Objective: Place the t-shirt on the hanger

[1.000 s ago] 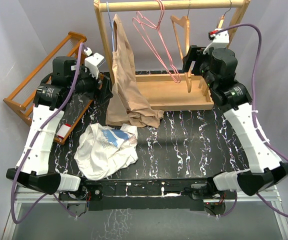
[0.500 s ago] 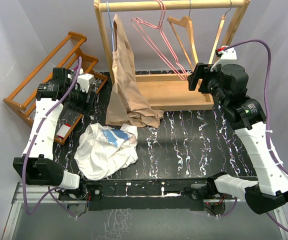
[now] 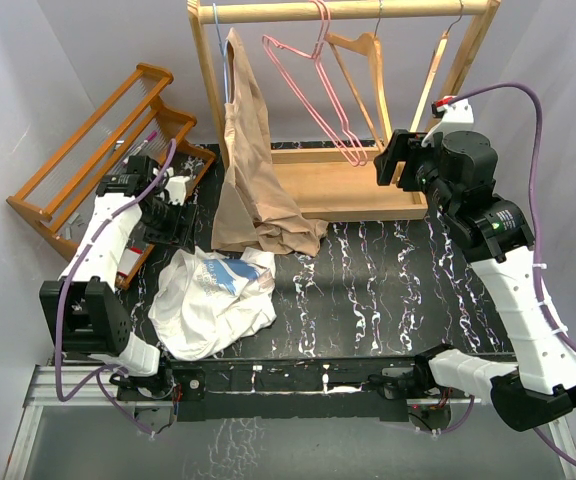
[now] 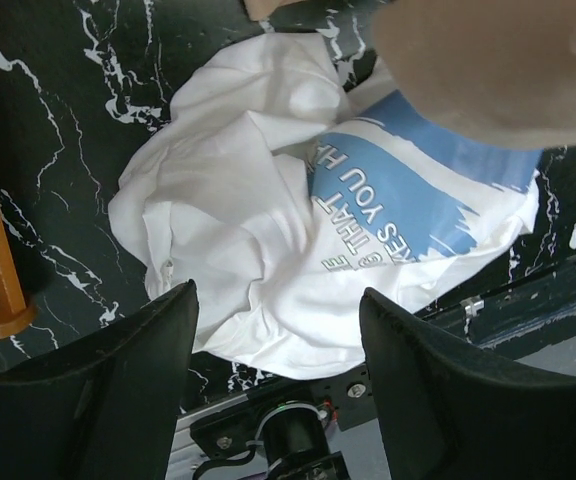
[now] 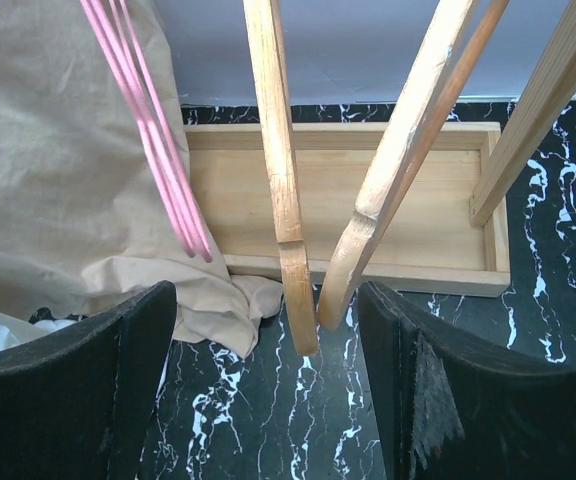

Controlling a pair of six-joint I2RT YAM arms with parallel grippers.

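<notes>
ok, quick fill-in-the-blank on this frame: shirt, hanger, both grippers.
1. The t-shirt lies crumpled on the ____, print up.
2. The hanger hangs on the wooden rack; its wire is ____.
3. The left gripper is above the t-shirt, jaws ____.
4. The right gripper faces the rack, holding ____.
Missing: table; pink; open; nothing.
</notes>
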